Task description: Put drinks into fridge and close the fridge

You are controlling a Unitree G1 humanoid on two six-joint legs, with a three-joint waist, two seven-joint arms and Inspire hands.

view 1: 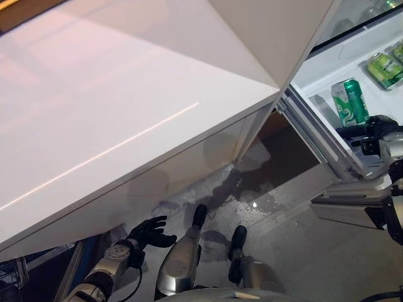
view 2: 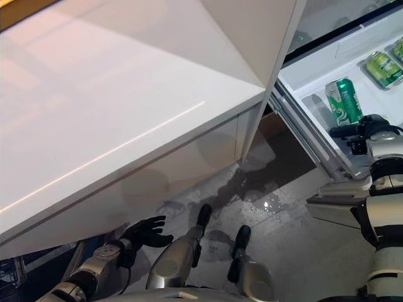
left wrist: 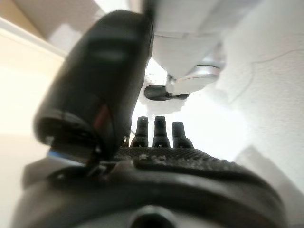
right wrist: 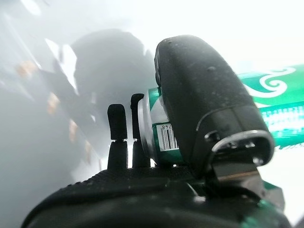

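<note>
A green drink can (view 1: 349, 102) lies on its side on the white shelf (view 1: 318, 78) of the open fridge at the right. My right hand (view 1: 376, 130) is just in front of the can, at its base. In the right wrist view the can (right wrist: 280, 111) lies between the thumb (right wrist: 204, 104) and the straight fingers (right wrist: 117, 128), so the hand is open. Two more green cans (view 1: 384, 68) lie further back on the shelf. My left hand (view 1: 151, 231) hangs low near the floor at the lower left, open with fingers spread, holding nothing.
A large white panel (view 1: 126, 126) fills the left and middle of the head views, its corner ending beside the fridge opening. The grey floor (view 1: 296, 239) below shows wet patches (view 1: 252, 202). A dark frame (view 1: 19, 270) stands at the lower left.
</note>
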